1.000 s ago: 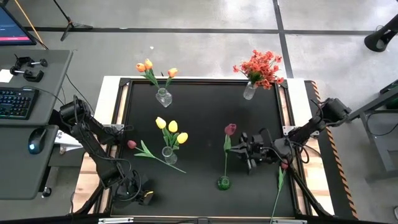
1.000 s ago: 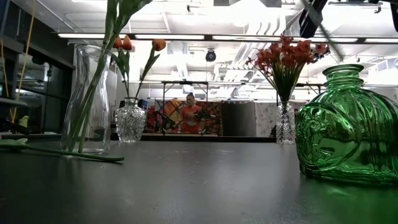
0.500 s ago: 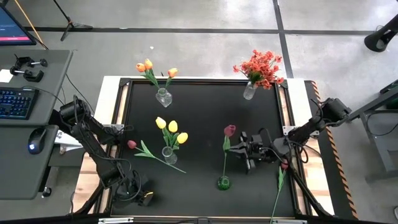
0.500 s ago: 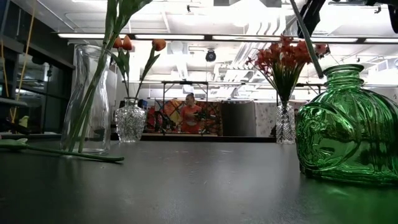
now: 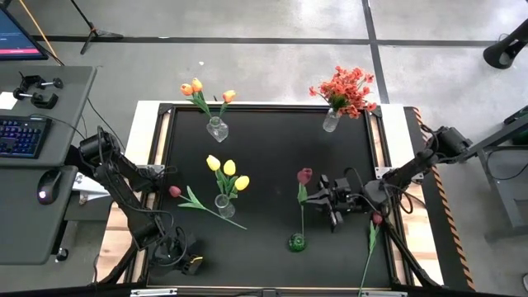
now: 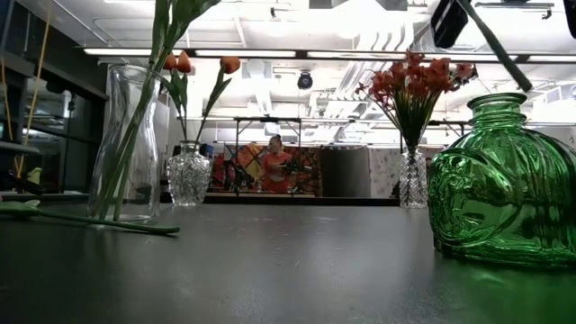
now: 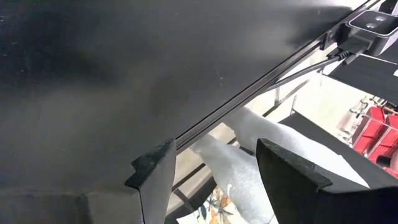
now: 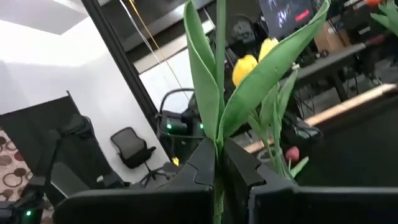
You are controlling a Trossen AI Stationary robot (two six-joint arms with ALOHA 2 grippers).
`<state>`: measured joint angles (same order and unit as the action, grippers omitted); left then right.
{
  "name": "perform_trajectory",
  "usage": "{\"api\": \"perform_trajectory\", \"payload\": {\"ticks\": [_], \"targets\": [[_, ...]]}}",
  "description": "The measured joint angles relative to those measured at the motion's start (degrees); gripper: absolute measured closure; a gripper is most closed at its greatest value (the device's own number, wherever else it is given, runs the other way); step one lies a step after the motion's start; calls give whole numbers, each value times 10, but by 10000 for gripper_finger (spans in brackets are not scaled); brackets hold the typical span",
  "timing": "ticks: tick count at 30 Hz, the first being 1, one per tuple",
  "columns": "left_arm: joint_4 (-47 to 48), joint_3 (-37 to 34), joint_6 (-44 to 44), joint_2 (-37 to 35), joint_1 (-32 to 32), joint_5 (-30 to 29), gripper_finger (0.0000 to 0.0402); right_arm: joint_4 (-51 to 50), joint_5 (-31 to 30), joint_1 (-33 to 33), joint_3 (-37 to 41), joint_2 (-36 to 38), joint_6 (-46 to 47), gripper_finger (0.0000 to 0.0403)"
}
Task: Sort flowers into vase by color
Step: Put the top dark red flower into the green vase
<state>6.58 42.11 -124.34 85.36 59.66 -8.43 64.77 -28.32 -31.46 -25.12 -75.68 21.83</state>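
My right gripper (image 5: 318,196) is shut on a dark pink tulip (image 5: 305,175), right of the table's middle. The tulip's long stem (image 5: 299,216) runs down to the green glass vase (image 5: 297,242). In the low view the stem's end shows just above the green vase's rim, at its right side. A second dark pink tulip (image 5: 175,191) lies flat on the table at the left. A third (image 5: 377,219) lies at the right edge. My left gripper (image 5: 186,257) waits open at the near left corner. My right gripper pinches the tulip's stem (image 8: 218,163) between its two fingers, just below where the leaves (image 8: 249,93) branch off. The fingers reach in about level from the table's right side and lie across the stem. The flower is lifted, head up, its stem slanting down toward the green vase.
Yellow tulips stand in a clear vase (image 5: 221,202) left of centre. Orange tulips stand in a vase (image 5: 216,128) at the far left, and red-orange sprays in a vase (image 5: 332,120) at the far right. A desk with keyboard (image 5: 21,136) lies left of the table.
My right gripper has stayed over the same spot and tipped a little. The held stem's lower part has swung back and forth above the green vase, from left of its neck to right of it in the low view.
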Motion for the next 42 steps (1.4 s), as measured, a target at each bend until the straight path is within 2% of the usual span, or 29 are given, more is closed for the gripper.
{"api": "perform_trajectory", "payload": {"ticks": [12,21,27,32,37,42], "targets": [[0,0,0,0,0,0,193,8,1,26,0,0,6,403],[0,0,0,0,0,0,193,-49,4,26,0,-2,45,403],[0,0,0,0,0,0,193,-46,4,26,0,-17,54,403],[0,0,0,0,0,0,193,-73,21,1,0,-20,66,403],[0,0,4,0,0,0,193,-133,19,-32,0,-20,109,403],[0,0,4,0,0,0,193,-149,16,-50,0,-20,112,403]]}}
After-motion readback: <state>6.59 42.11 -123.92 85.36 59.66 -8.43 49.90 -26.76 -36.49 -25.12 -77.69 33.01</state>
